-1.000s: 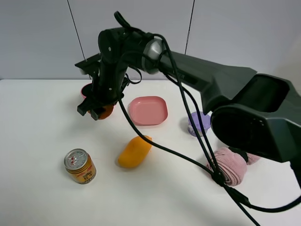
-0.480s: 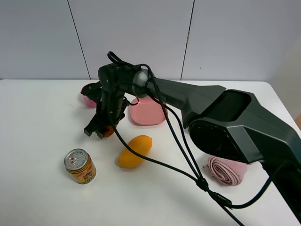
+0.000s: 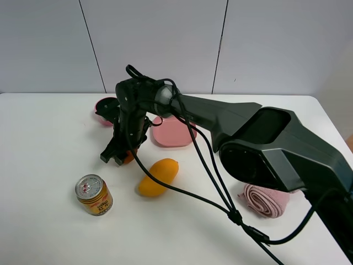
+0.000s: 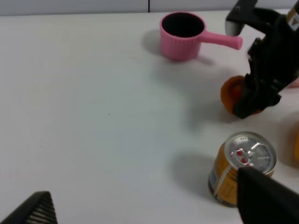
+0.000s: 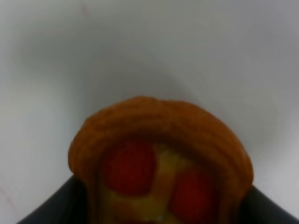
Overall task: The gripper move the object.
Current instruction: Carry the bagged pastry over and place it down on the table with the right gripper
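The object is a small orange-brown tart [image 3: 128, 158] with red berry spots, low at the white table [image 3: 44, 143] between the pink pot and the can. My right gripper [image 3: 116, 157], a black claw with trailing cables, is shut on it. In the right wrist view the tart [image 5: 159, 168] fills the lower middle of the frame between the dark fingers [image 5: 44, 210]. The left wrist view shows the tart [image 4: 231, 93] held by the right claw [image 4: 252, 100]. My left gripper [image 4: 149, 207] is open and empty high above the table.
A yellow drink can [image 3: 94, 194] stands in front of the tart, also in the left wrist view [image 4: 242, 168]. An orange mango [image 3: 158, 176] lies to the right. A pink plate [image 3: 174, 132], a pink pot [image 3: 105, 109] and a rolled pink towel [image 3: 267, 200] are on the table.
My right gripper lowered the tart straight down to the table. In the last half second it barely shifted.
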